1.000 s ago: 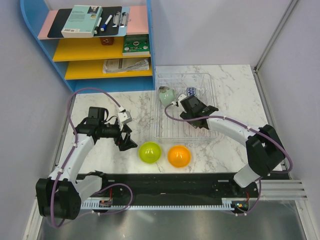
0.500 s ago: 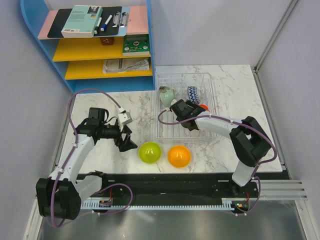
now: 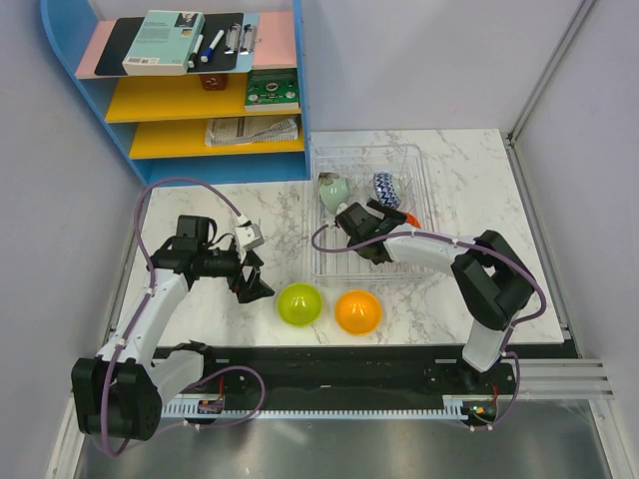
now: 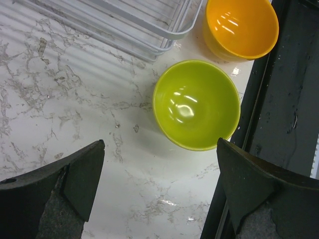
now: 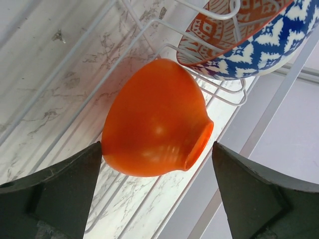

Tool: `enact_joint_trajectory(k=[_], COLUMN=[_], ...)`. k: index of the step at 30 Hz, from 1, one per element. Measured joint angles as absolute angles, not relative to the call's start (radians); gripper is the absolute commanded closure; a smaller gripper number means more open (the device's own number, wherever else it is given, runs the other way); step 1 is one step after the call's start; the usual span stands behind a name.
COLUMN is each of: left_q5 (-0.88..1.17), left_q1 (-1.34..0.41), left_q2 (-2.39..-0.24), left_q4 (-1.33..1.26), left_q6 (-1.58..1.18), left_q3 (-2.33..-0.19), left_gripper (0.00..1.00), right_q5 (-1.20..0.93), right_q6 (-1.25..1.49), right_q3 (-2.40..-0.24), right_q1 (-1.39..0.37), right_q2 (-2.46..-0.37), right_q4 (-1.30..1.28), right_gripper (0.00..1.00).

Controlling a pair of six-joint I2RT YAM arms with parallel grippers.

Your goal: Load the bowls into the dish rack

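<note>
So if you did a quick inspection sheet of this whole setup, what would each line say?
Surface: marble-pattern table.
Job's things: grey-green bowl, patterned bowl and red bowl in the clear dish rack; lime green bowl and orange bowl on the table in front of it.
Clutter: nothing seen.
Grippers: left gripper open, beside the lime green bowl; right gripper open, fingers either side of the red bowl.
Cables: a purple cable loops off each arm; the right one hangs over the rack.
Surroundings: shelf unit holding a book, pens and papers.
</note>
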State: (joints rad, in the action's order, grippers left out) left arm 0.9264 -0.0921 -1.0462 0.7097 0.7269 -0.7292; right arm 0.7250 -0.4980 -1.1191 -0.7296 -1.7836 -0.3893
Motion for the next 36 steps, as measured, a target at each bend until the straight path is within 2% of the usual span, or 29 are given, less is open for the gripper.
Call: enact_joint_trajectory(k=[13, 21, 29, 31, 32, 34, 35, 36], left_q5=[0.923, 0.797, 0.679, 0.658, 0.650, 0.631, 0.624, 0.619], left_q1=[-0.110, -0.290, -0.370, -0.383, -0.388, -0.396, -0.399, -0.401], left_q2=[-1.053, -1.249, -1.430, -1.460, -1.472, -1.493, -1.501, -1.507], left_q4=[0.709, 0.647, 0.572, 0.560, 0.554, 0.543, 0.539, 0.537], left_q6=[0.728, 0.720, 0.690, 0.683, 0.679, 0.669, 0.667, 0.661], left_q3=[-0.729, -0.729, -0.738, -0.749, -0.754, -0.764, -0.768, -0.771], left_gripper=[0.00, 0.00, 0.01, 0.11, 0.24, 0.40, 0.59, 0.65], right_q5=[0.640, 0.491, 0.345, 0.323, 0.312, 0.302, 0.294, 0.290], right_q6=[-0.484, -0.442, -0.406, -0.403, -0.402, -0.397, -0.396, -0.396], right_q3=[-1.119, -1.221, -1.317, -1.320, -1.320, -1.320, -1.320, -1.320], right_q1=[-0.742, -0.744, -0.744, -0.744, -0.744, -0.744, -0.744, -0.744], right_q2=[-1.765, -1.600, -1.415, -1.385, -1.375, -1.365, -1.363, -1.362], right_q4=[-0.455, -0.580, -0.624, -0.630, -0.632, -0.638, -0.640, -0.642], right_gripper=[0.02, 0.02, 0.02, 0.02, 0.02, 0.02, 0.02, 0.03])
